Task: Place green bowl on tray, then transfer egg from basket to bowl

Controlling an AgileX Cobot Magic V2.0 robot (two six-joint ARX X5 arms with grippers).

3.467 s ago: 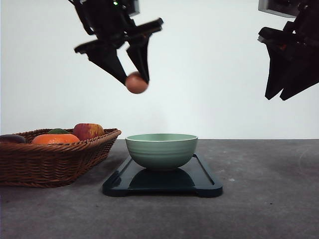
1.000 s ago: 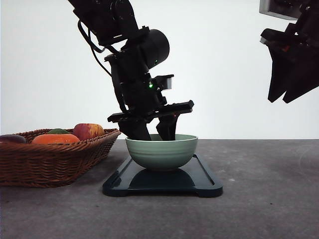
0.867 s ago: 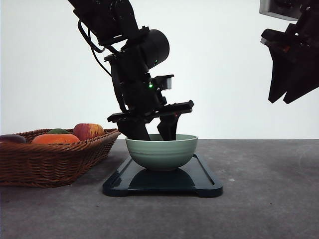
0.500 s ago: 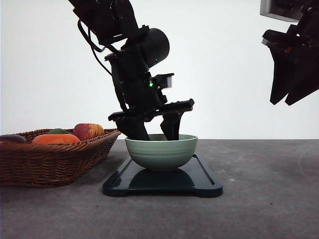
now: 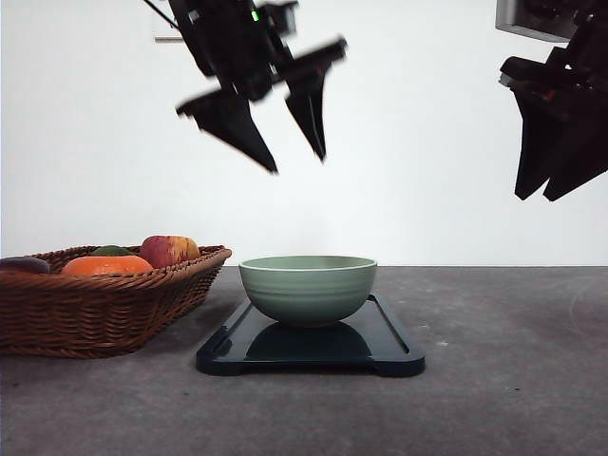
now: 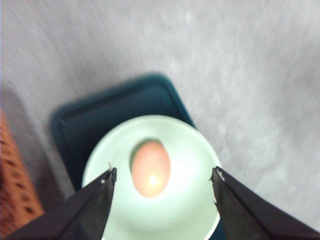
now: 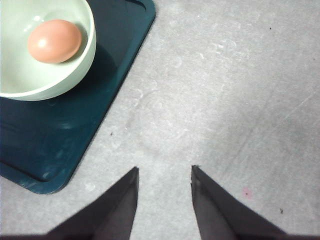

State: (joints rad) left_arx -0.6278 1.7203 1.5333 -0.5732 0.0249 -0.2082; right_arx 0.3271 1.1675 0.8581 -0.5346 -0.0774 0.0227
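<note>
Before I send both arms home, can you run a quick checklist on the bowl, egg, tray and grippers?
1. Green bowl sits upright on the tray: ok.
2. Egg lies inside the bowl, seen from both wrist views: ok.
3. Left gripper is open, holds nothing, and is high above the bowl rim: ok.
4. Right gripper is open and empty, off to the side over bare table: ok.
5. Basket stands beside the tray, apart from both grippers: ok.
6. Egg shell intact: cannot tell for certain, since only its upper side shows; no crack visible.
</note>
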